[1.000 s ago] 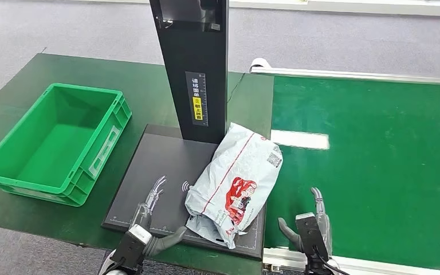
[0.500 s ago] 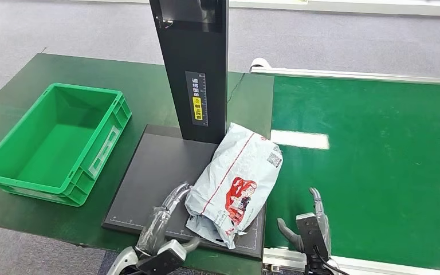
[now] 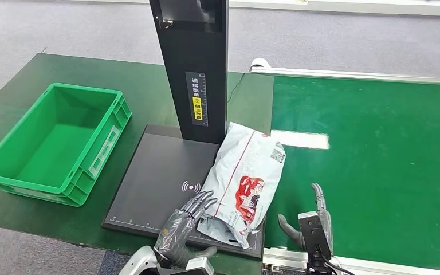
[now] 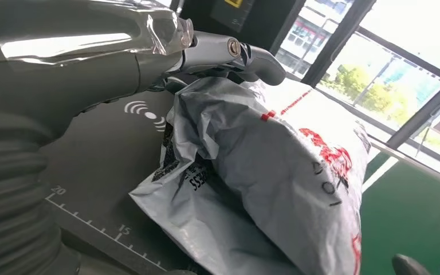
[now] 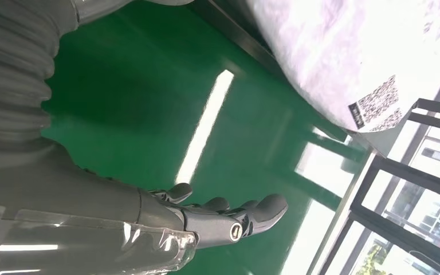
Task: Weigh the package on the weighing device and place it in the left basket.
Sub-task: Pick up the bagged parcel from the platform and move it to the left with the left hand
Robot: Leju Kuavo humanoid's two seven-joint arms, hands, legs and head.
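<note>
Far left, the green basket [image 3: 51, 143] is seen on the dark green table [image 3: 143, 86], nothing in it and its place unchanged. Next along, the black scale [image 3: 160, 177] lies flat with its post [image 3: 192, 63] rising at the back edge. More of the plate is uncovered now; the wireless mark beside the package is fully exposed, where half a second ago it was partly hidden.

The left hand [image 3: 186, 223] has been brought further right across the plate. Its fingers [image 4: 229, 54] are now pressed against the near left edge of the package [image 3: 243, 183], spread rather than clenched, and nothing is gripped. The package has been nudged rightward since the earlier frame. It remains on the right part of the scale, its far end leaning by the post and its right side overhanging toward the belt [image 3: 372, 166].

Right of it, the right hand [image 3: 315, 220] is held over the belt's near edge, fingers extended and apart, nothing grasped, well clear of the package and in much the same spot as before.
</note>
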